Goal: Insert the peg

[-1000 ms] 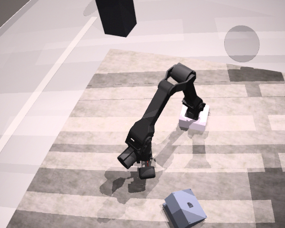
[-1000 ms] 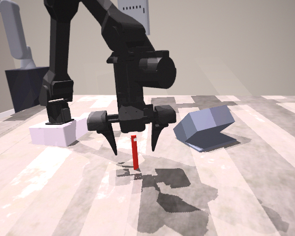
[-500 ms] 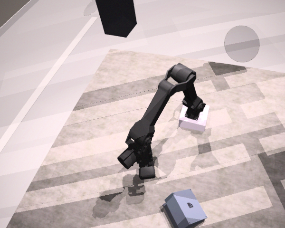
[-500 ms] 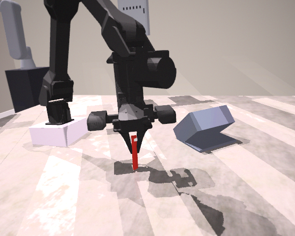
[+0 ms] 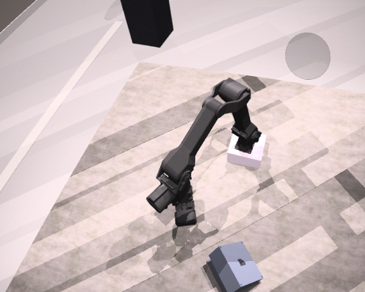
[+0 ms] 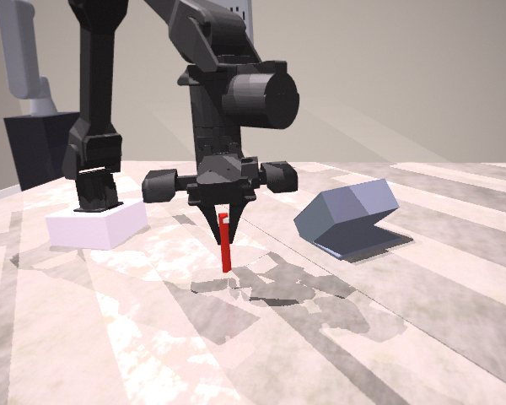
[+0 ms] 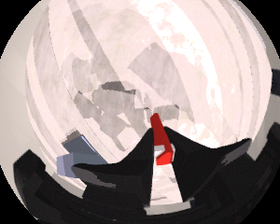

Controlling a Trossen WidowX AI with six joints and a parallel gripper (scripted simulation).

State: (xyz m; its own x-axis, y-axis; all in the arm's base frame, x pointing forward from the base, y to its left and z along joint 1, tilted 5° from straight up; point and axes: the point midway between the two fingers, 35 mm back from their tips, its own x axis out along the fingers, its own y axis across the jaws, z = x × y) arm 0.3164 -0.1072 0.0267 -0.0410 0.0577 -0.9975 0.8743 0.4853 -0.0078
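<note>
A red peg (image 6: 225, 260) (image 7: 161, 134), slim and flat-sided with a small white patch near its top, is held nearly upright, tilted slightly. My gripper (image 6: 225, 242) (image 7: 158, 130) is shut on the peg, with its top end between the fingers. The peg's bottom appears a little above the table. The top view does not show the peg or fingertips, which the arm hides. The blue-grey sloped panel (image 5: 247, 271) (image 6: 366, 201) (image 7: 77, 163) stands apart from the peg. Its small dark hole (image 5: 241, 261) shows in the top view; the exterior camera sees the panel from behind and the side.
The arm's white base block (image 5: 244, 159) (image 6: 77, 230) stands on the table (image 5: 113, 125) (image 6: 157, 340), to the left of the gripper in the exterior view. A dark pedestal (image 5: 149, 25) (image 6: 44, 148) stands beyond the table. Shadows cross the table.
</note>
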